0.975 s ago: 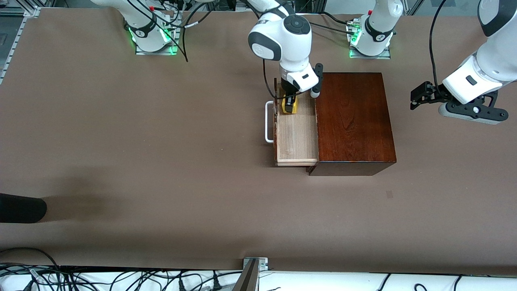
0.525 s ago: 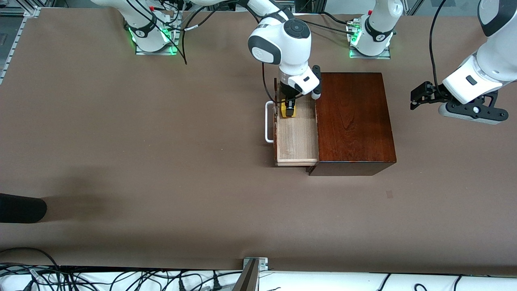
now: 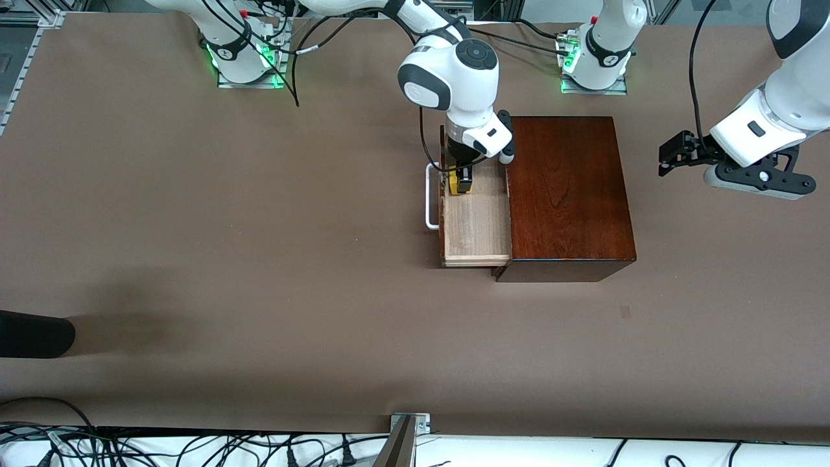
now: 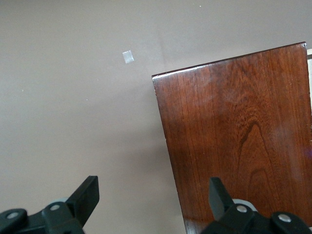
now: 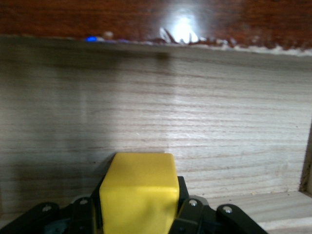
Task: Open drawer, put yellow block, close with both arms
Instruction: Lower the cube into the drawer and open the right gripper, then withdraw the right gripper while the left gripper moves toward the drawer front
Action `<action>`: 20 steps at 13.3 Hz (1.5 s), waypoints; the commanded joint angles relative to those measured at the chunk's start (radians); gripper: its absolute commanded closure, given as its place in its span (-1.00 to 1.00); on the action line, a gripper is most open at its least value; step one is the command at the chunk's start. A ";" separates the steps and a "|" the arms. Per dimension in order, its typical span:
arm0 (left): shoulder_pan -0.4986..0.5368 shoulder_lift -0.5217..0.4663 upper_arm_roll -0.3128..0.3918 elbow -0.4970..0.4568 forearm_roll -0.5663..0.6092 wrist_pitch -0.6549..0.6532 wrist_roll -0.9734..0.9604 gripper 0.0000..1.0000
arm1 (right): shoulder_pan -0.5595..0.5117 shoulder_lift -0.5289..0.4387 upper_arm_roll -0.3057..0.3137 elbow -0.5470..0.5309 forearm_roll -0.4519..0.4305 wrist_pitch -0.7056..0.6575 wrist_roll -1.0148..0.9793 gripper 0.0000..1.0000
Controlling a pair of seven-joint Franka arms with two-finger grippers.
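The drawer (image 3: 476, 217) is already pulled out of the dark wooden box (image 3: 567, 194), so the first job is done. Its white handle (image 3: 430, 196) points toward the right arm's end of the counter (image 3: 227, 246).

The right gripper (image 3: 462, 182) is reaching down into the drawer with the yellow block (image 3: 458, 185) between its jaws. In the right wrist view the black jaws sit tight against both sides of the block (image 5: 139, 192), so I think it has not quite let go yet. The block is low, close to the pale wood floor of the drawer, near the drawer's front board and about midway along it.

What is left: let the block go, lift the arm out, and push the drawer shut with both arms.

The left gripper (image 3: 677, 155) waits in the air over the bare counter at the left arm's end, beside the box. Its jaws stand wide apart and hold nothing.

The block is a small, bright yellow cube with plain smooth sides. It is much smaller than the drawer.
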 commanded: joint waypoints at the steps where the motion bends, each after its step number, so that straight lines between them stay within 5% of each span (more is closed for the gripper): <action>1: 0.005 0.019 -0.008 0.038 0.004 -0.025 0.005 -1.00 | -0.008 0.017 0.004 0.074 -0.007 -0.049 -0.015 -1.00; 7: 0.003 0.018 -0.008 0.039 0.004 -0.025 0.014 -1.00 | -0.067 -0.072 0.003 0.223 -0.001 -0.267 0.061 -1.00; 14: -0.006 0.015 -0.077 0.079 0.004 -0.211 0.143 -1.00 | -0.468 -0.336 -0.028 0.203 0.134 -0.399 0.086 -1.00; 17: -0.004 0.015 -0.167 0.085 -0.086 -0.234 0.262 -1.00 | -0.558 -0.446 -0.121 0.089 0.339 -0.456 0.147 -1.00; 20: -0.035 0.056 -0.323 0.098 -0.138 -0.260 0.356 -1.00 | -0.569 -0.665 -0.200 -0.178 0.345 -0.459 0.205 -1.00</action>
